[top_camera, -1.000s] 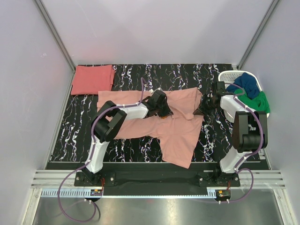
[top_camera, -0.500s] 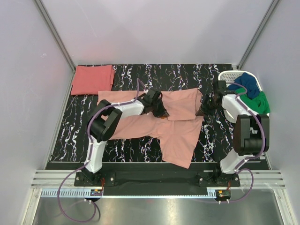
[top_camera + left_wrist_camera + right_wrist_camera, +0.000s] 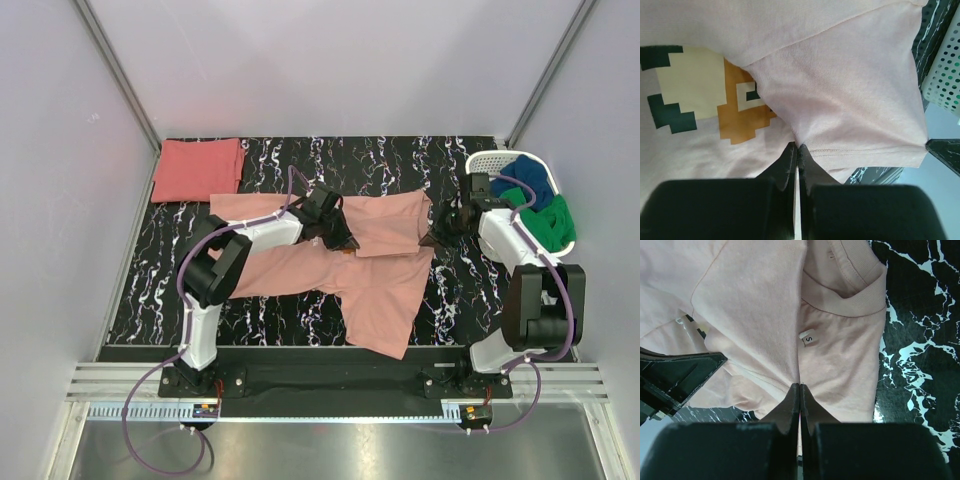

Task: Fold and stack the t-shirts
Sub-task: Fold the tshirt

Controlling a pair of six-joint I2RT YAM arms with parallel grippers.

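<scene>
Coral-red shirt (image 3: pixel 198 170) sits folded on the table (image 3: pixel 400 160), well away from the basket (image 3: pixel 480 160). Pink shirt (image 3: pixel 375 290) lies spread out just beside the basket. Left jaws are clamped on a fold of it by the pixel print (image 3: pixel 710 95), and they've slid a bit further from the basket than a second ago, drawing the flap tighter. Right jaws pinch the collar end, basket-side, and have barely shifted. Looks like the fold's underway and stacking hasn't started.
</scene>
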